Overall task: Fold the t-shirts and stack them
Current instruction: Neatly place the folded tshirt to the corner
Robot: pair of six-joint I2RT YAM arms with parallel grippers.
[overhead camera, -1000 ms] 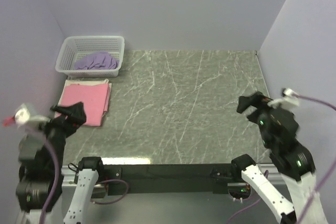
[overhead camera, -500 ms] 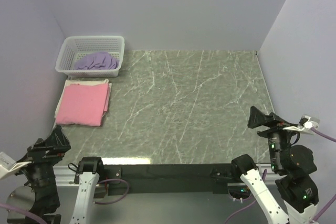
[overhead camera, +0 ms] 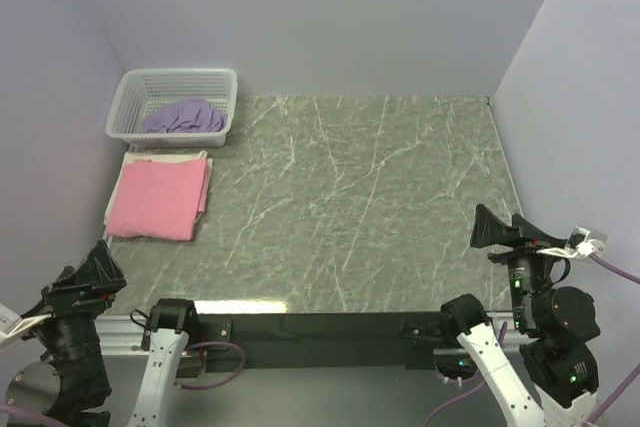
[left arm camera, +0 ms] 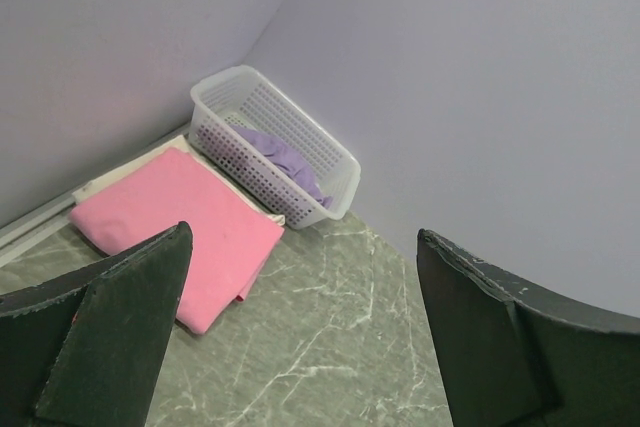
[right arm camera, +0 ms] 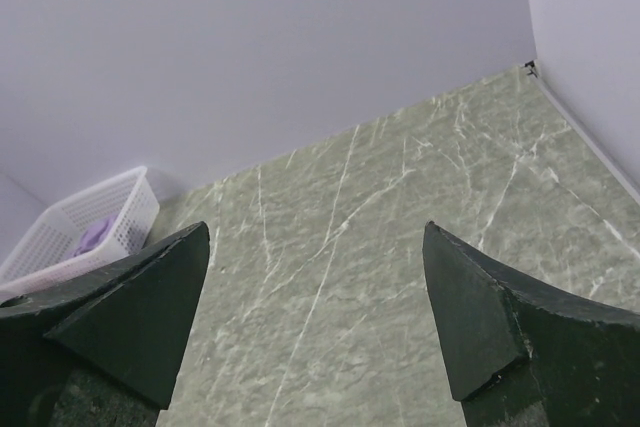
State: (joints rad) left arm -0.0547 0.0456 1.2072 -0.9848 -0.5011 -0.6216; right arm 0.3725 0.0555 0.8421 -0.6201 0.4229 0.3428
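Observation:
A folded pink t-shirt point(overhead camera: 157, 197) point(left arm camera: 165, 222) lies at the table's far left. It rests on a folded cream t-shirt whose edge point(overhead camera: 165, 156) point(left arm camera: 272, 216) peeks out behind it. The lavender t-shirt point(overhead camera: 183, 117) point(left arm camera: 285, 157) point(right arm camera: 92, 237) is crumpled inside the white lattice basket. My left gripper point(overhead camera: 100, 269) point(left arm camera: 302, 232) hangs open at the near left corner, well short of the pink stack, with nothing between its fingers. My right gripper point(overhead camera: 492, 228) point(right arm camera: 316, 227) is open and empty over the near right of the table.
The white basket point(overhead camera: 222, 97) point(left arm camera: 245, 169) point(right arm camera: 50, 237) stands in the far left corner, just behind the stack. The green marbled tabletop point(overhead camera: 370, 197) runs between lilac walls at the back and both sides. The arm bases sit on the black rail at the near edge.
Both arms have drawn back toward the near edge. The left gripper left its place beside the pink stack, and the right shifted back a little at the right. Both stayed open; the shirts are unmoved.

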